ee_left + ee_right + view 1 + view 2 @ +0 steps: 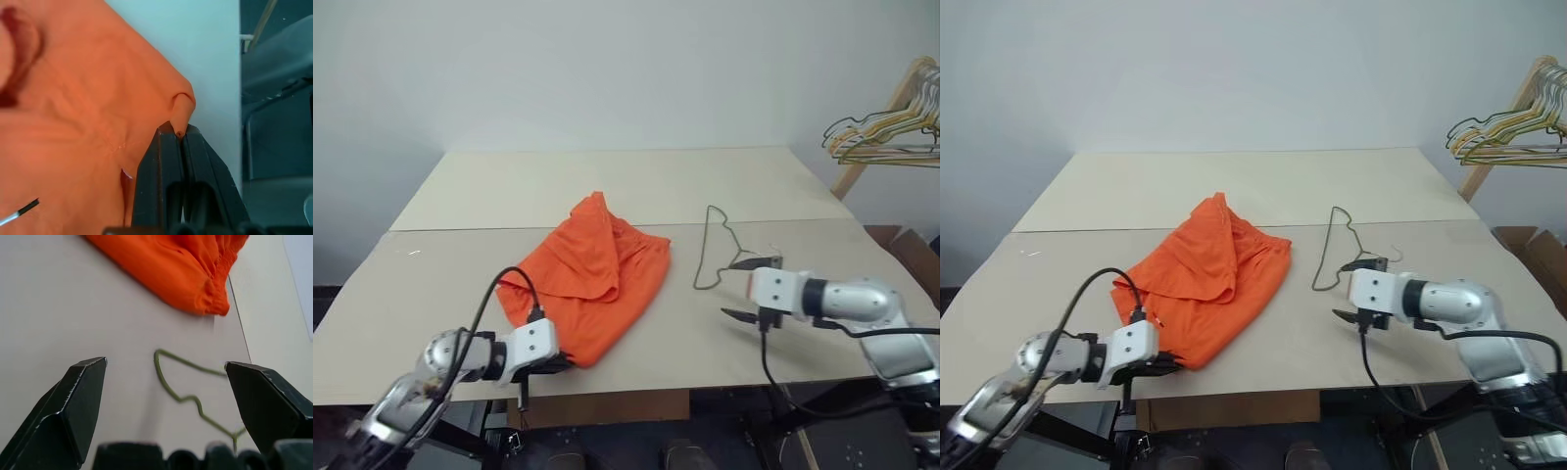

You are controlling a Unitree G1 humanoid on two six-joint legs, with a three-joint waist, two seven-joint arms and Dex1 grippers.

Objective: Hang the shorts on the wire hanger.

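Already the left gripper [178, 134] has its jaws pinched shut on a corner of the one pair of shorts [592, 274] mid-counter [607, 186]. The right gripper [166, 396], jaws spread wide and empty, hovers by the single wire hanger [713, 250] at the shorts' three o'clock, probably about to grasp it.

Shorts [592, 279]: soft matt orange cloth (gathered, creased) | wire hanger [713, 250]: thin dull grey-green metal | table [636, 181]: smooth matt beige board | gripper fingers [73, 404]: matt black plastic
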